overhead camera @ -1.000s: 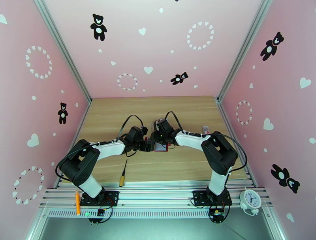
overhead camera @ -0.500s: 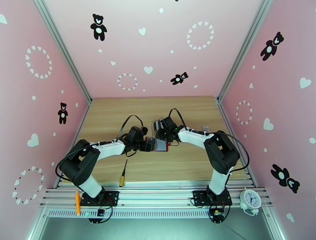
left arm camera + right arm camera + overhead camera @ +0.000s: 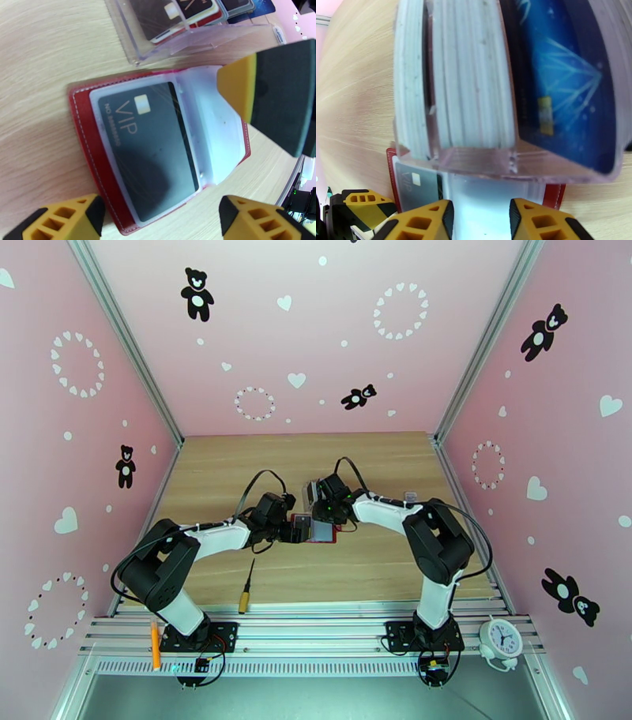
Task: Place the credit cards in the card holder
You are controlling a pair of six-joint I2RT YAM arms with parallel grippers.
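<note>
The card holder (image 3: 85,130), a dark red wallet, lies open on the table with a black VIP credit card (image 3: 150,150) in its clear pocket. My left gripper (image 3: 160,227) is open, its fingers flanking the wallet's near edge. In the top view the left gripper (image 3: 294,530) sits at the left side of the card holder (image 3: 324,533). My right gripper (image 3: 481,221) is open above the wallet's pale pocket, right in front of a clear rack (image 3: 474,158) holding a blue credit card (image 3: 561,98). One right fingertip (image 3: 272,90) hangs over the wallet.
The clear rack (image 3: 310,491) with more cards stands just behind the wallet. A yellow-handled screwdriver (image 3: 246,591) lies near the front left. An orange pen (image 3: 155,644) and a white clock (image 3: 501,639) rest on the front rail. A small item (image 3: 411,496) lies at the right.
The right gripper has drawn back from over the wallet to the right, uncovering more of the wallet. The left arm has stayed still.
</note>
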